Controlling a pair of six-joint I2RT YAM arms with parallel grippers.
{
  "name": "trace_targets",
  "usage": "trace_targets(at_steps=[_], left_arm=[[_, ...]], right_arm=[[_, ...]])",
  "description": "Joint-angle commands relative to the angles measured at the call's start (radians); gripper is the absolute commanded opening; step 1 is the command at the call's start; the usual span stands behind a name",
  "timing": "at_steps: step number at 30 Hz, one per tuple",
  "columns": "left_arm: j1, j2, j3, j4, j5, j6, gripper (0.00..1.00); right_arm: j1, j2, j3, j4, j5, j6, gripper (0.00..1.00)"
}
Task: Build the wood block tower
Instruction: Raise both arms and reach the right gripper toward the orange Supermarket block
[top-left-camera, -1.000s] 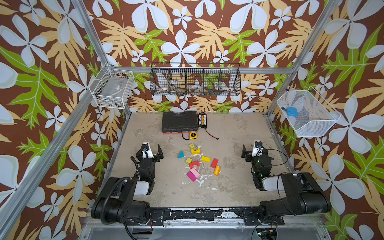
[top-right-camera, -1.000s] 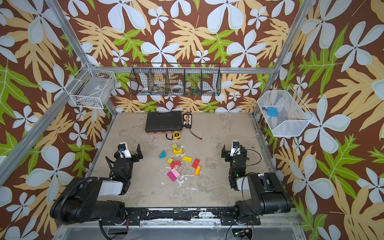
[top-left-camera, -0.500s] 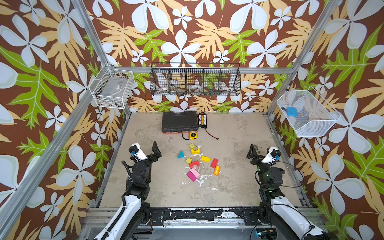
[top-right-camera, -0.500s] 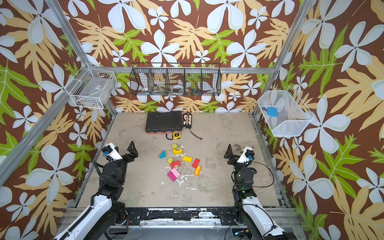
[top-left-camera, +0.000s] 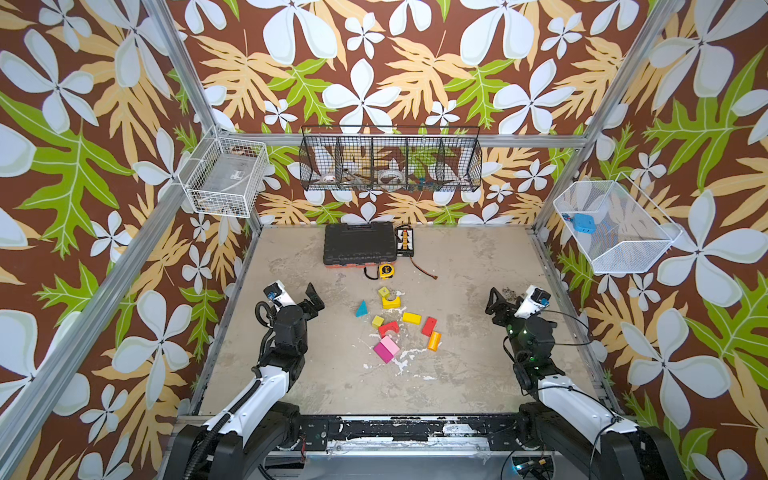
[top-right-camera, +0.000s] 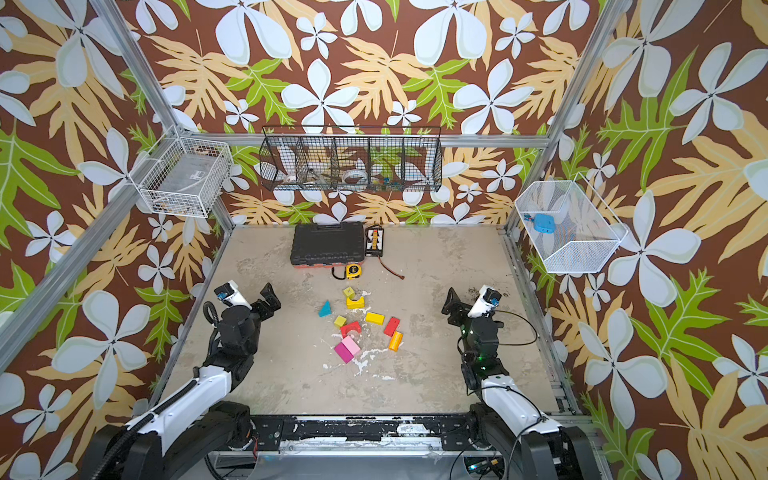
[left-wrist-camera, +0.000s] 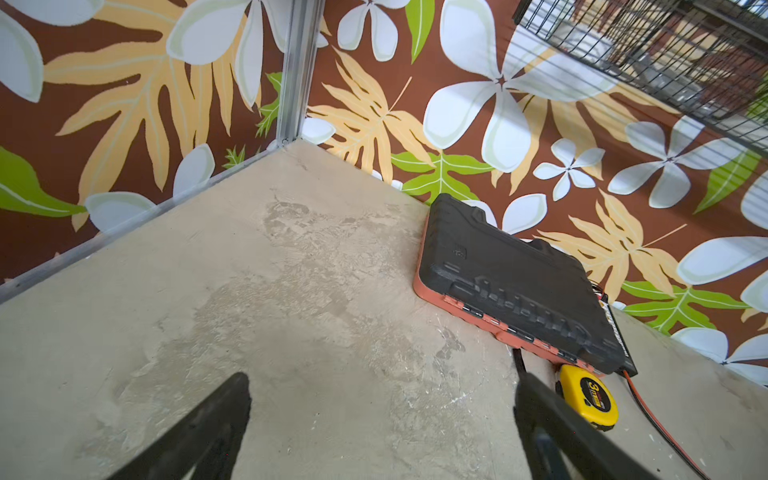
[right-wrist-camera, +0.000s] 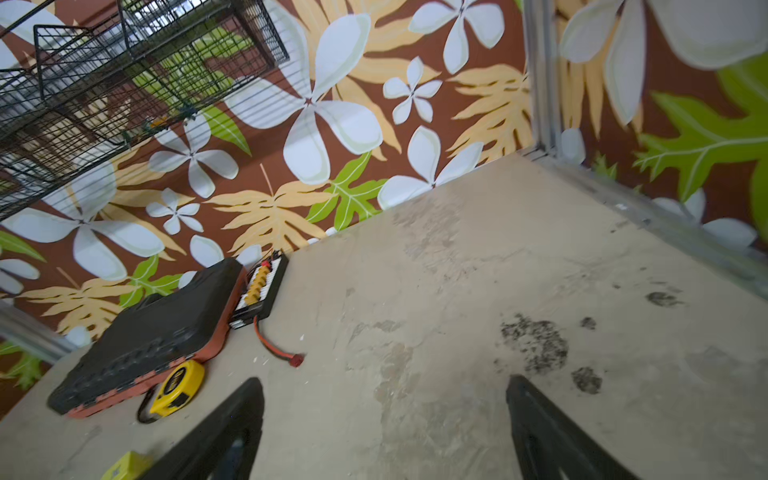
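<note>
In both top views, wood blocks (top-left-camera: 388, 328) (top-right-camera: 351, 328) lie scattered mid-frame, seemingly none stacked. Left gripper (left-wrist-camera: 382, 384) and right gripper (right-wrist-camera: 384, 384) flank them, jaws spread wide, holding nothing.

Stained beige table (top-left-camera: 478, 374) carries black tool case (top-left-camera: 358, 244), connector board (top-left-camera: 403, 240) and yellow tape measure (top-left-camera: 386, 271) at upper centre of frame, red wire (top-left-camera: 422, 268) just right of them, wood blocks (top-left-camera: 411, 318) scattered loose mid-frame.
</note>
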Motion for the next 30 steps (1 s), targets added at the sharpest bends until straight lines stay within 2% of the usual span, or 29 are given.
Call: trace_targets(at_steps=[1,5,8,15,23,30], left_arm=[[0.001,0.019,0.019,-0.033,-0.011,-0.01,1.0],[0.002,0.03,0.028,-0.041,-0.003,-0.006,1.0],[0.002,0.037,0.038,-0.069,-0.041,-0.025,1.0],[0.001,0.05,0.045,-0.07,-0.04,-0.028,1.0],[0.001,0.072,0.057,-0.076,-0.034,-0.028,1.0],[0.001,0.106,0.085,-0.099,-0.032,-0.028,1.0]], right_arm=[[0.085,0.022,-0.003,-0.085,-0.079,0.154,0.85],[0.328,0.028,0.066,-0.245,0.068,0.162,0.79],[0.447,0.076,0.134,-0.343,0.103,0.155,0.78],[0.503,0.268,0.278,-0.489,0.019,0.109,0.58],[0.652,0.38,0.339,-0.57,0.095,0.121,0.56],[0.706,0.411,0.351,-0.625,0.169,0.14,0.58]])
